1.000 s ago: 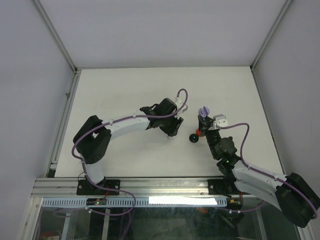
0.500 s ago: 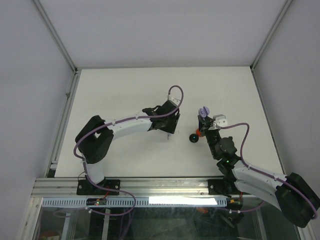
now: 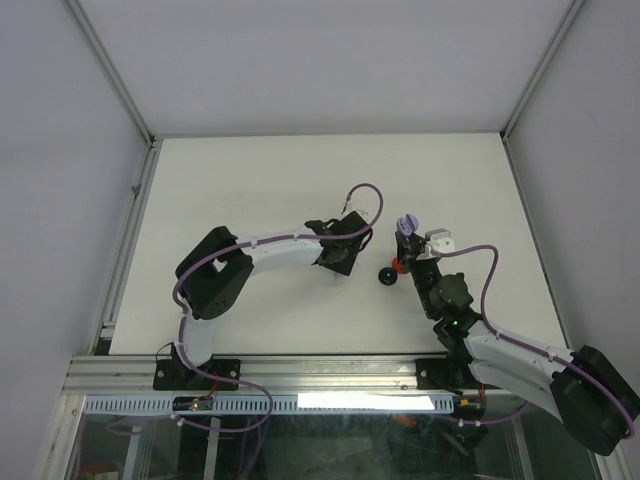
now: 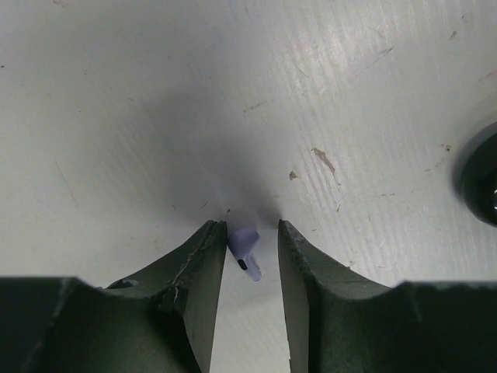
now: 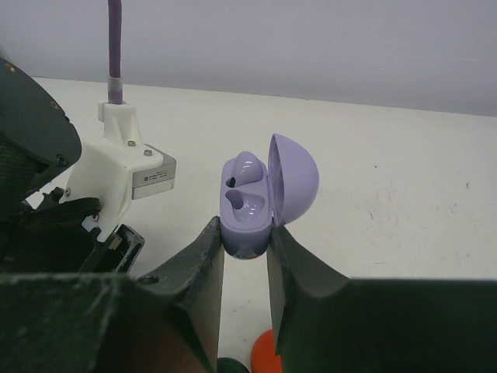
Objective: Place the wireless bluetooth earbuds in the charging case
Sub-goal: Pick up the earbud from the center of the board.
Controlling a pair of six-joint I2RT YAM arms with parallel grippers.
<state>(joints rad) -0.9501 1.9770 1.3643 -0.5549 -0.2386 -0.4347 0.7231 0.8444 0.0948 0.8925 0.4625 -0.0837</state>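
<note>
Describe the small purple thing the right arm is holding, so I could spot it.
On the white table, find the right gripper, right of centre. It pinches the charging case: pale purple, lid flipped open, unlike the red piece and black piece beside it.

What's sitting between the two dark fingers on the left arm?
A pale purple earbud lies on the table inside the left gripper, whose jaws are not yet clamped on it. The left wrist view shows it.

The left wrist view's right edge is cutting off a dark round object (image 4: 481, 176). The right wrist view's bottom edge is cropping a red thing (image 5: 266, 360) and a dark thing (image 5: 231, 367); the right gripper (image 5: 245, 252) is hiding the base of the charging case (image 5: 250, 211).
</note>
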